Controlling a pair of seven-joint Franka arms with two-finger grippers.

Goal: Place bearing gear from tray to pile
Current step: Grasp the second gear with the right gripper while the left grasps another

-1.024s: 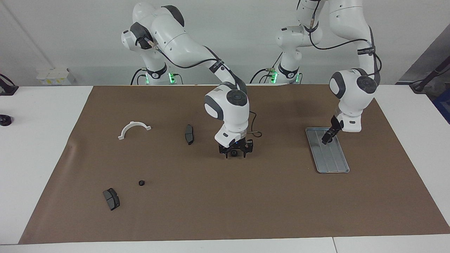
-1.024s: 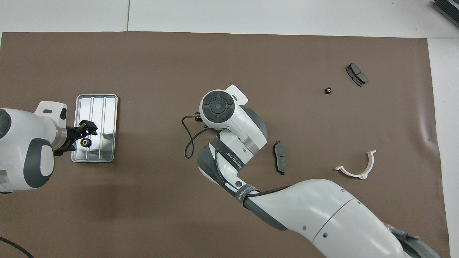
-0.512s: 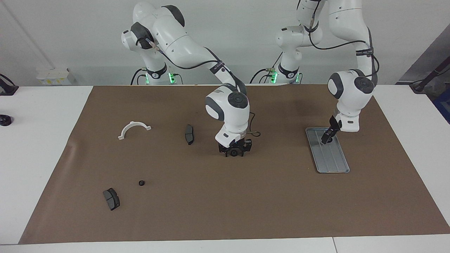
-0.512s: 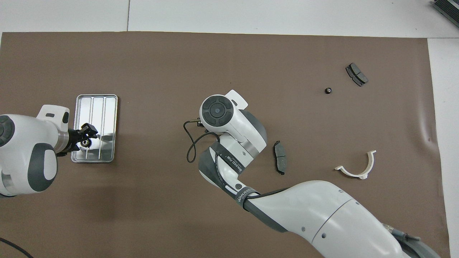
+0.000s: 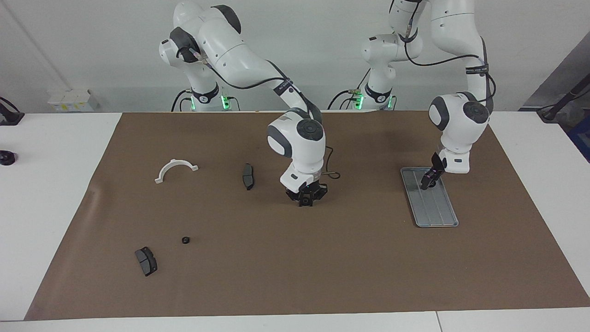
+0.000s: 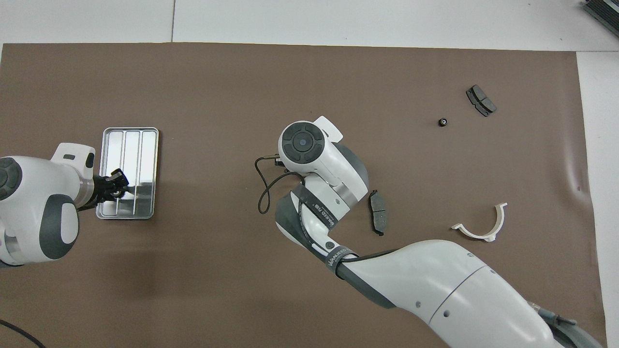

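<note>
The silver tray (image 5: 437,212) (image 6: 130,141) lies on the brown mat toward the left arm's end. My left gripper (image 5: 426,183) (image 6: 117,186) is down in the tray, its fingers drawing in around a small bearing gear that barely shows. My right gripper (image 5: 304,200) stands low at the middle of the mat, fingertips closed around a second small dark gear; my wrist hides it in the overhead view. The pile is scattered toward the right arm's end: a white half-ring bracket (image 5: 176,168) (image 6: 481,226), two brake pads (image 5: 248,176) (image 5: 146,261) and a small black gear (image 5: 185,240) (image 6: 442,122).
A cable loop (image 6: 263,193) hangs off my right wrist over the mat. A small black object (image 5: 6,158) sits on the white table off the mat at the right arm's end. The mat's edge (image 6: 580,145) runs past the pile.
The right gripper has closed and the left is still closing: the left one's fingers drew in on the gear in the tray, the right one's on the gear at mid-mat. The right wrist shifted slightly.
</note>
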